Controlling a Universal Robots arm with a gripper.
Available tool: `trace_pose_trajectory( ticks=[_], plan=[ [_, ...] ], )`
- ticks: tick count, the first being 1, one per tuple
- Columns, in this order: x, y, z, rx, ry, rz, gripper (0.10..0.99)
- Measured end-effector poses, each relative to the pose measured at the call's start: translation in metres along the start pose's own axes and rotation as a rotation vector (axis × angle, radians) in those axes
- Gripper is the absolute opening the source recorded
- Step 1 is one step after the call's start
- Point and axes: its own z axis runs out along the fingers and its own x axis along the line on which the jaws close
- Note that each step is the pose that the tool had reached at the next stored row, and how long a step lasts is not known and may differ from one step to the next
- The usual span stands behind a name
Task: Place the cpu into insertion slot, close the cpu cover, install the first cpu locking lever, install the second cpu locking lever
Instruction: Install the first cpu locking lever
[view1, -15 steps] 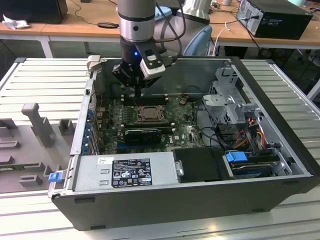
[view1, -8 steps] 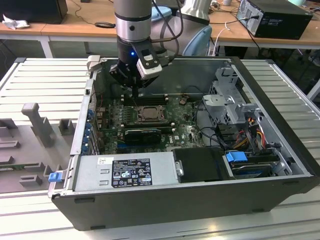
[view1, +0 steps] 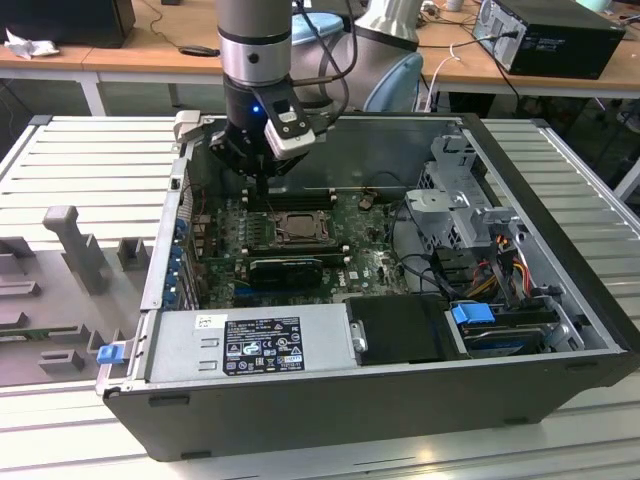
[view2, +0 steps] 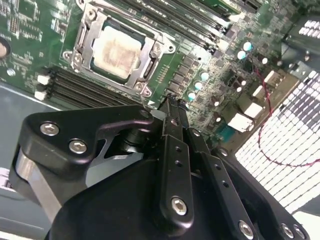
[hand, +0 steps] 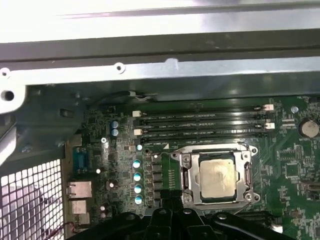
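Note:
The cpu (view2: 117, 50) lies flat in the middle of the green board, its silvery face showing through the window of the cpu cover (view2: 86, 42), which lies down around it. The insertion slot is hidden beneath the chip and the frame. In the first wrist view the cpu (hand: 217, 175) and cover (hand: 186, 175) sit just beyond my fingertips. My gripper (view2: 172, 107) is shut with nothing in it, hovering above the board beside the socket. In the exterior view the gripper (view1: 262, 180) hangs behind the cpu (view1: 298, 228), near the case's back wall.
Long black memory slots (hand: 200, 122) run alongside the socket. A row of blue capacitors (hand: 137, 182) stands close to the fingertips. The case wall (hand: 150, 75) rises behind. A power supply (view1: 255, 345) and a drive cage (view1: 460, 200) crowd the exterior view's front and right.

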Motion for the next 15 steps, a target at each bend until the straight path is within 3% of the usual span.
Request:
trace_pose_trajectory(
  ticks=[4, 5, 6, 7, 15],
  plan=[
    [0.0032, -0.0003, 0.0018, -0.003, 0.0017, -0.046, 0.106],
    [0.0065, -0.0003, 0.0023, -0.004, 0.0016, -0.047, 0.106],
    [0.0187, -0.0004, 0.0032, -0.006, 0.0015, -0.047, 0.106],
    [0.022, 0.0005, 0.004, -0.006, 0.0013, -0.047, 0.106],
    [0.0222, 0.0177, 0.0114, -0.007, 0.0015, -0.047, 0.106]
  ],
)
